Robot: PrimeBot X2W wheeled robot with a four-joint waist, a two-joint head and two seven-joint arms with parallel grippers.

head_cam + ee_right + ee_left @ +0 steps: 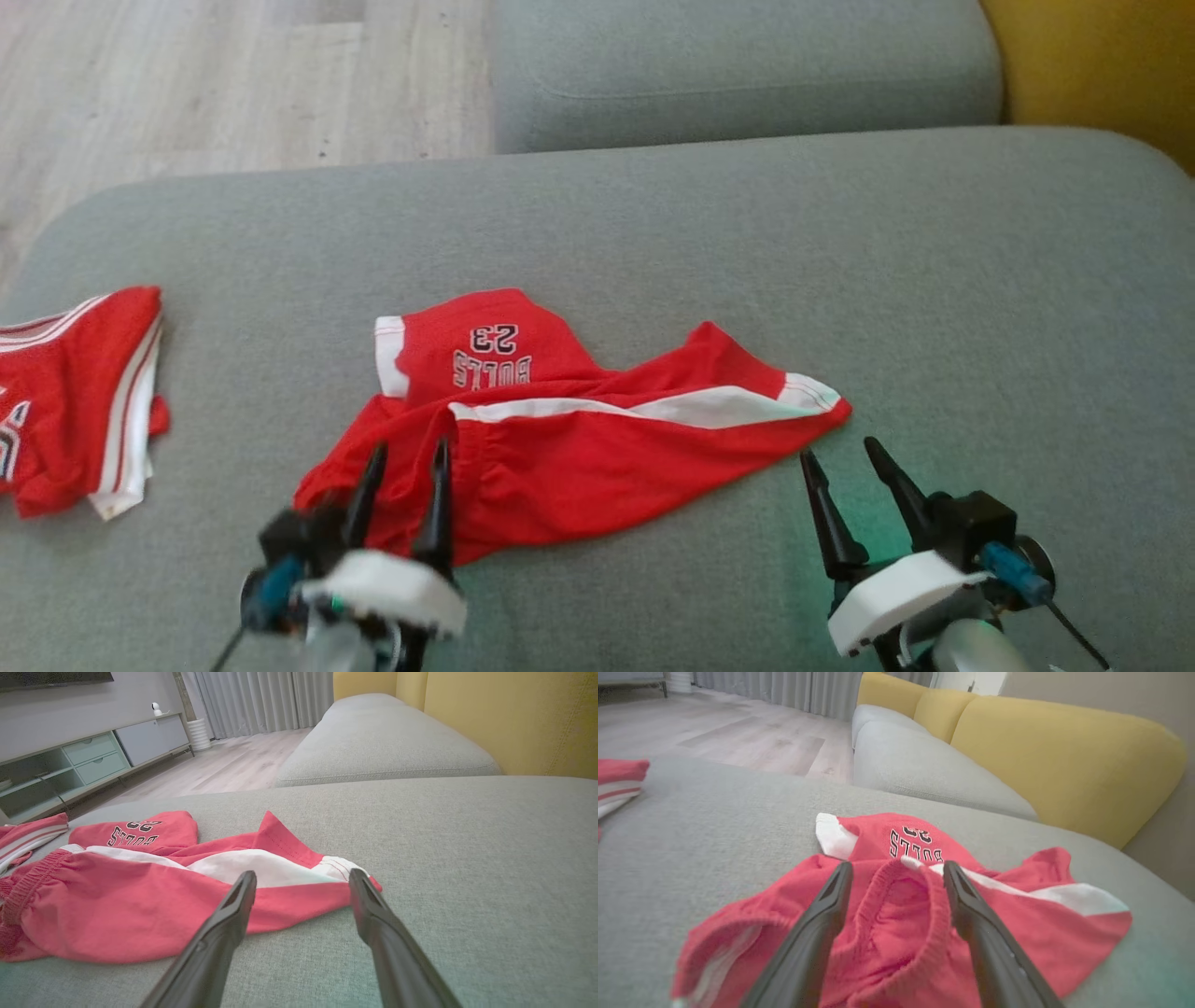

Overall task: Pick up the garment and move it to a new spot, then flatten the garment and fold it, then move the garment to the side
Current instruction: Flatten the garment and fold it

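Red shorts (560,439) with white side stripes and "BULLS 23" print lie crumpled on the grey cushion (709,233). My left gripper (408,450) is open above the shorts' left end, and in the left wrist view its fingers straddle the elastic waistband (896,896). My right gripper (838,449) is open just short of the shorts' right tip. In the right wrist view that white-trimmed leg hem (336,868) lies between and just beyond its fingertips (245,884), apart from them.
A second red and white garment (79,392) lies at the cushion's left edge. Beyond are another grey seat cushion (738,65), a yellow backrest (1102,65) at the right and wooden floor (215,75) at the far left.
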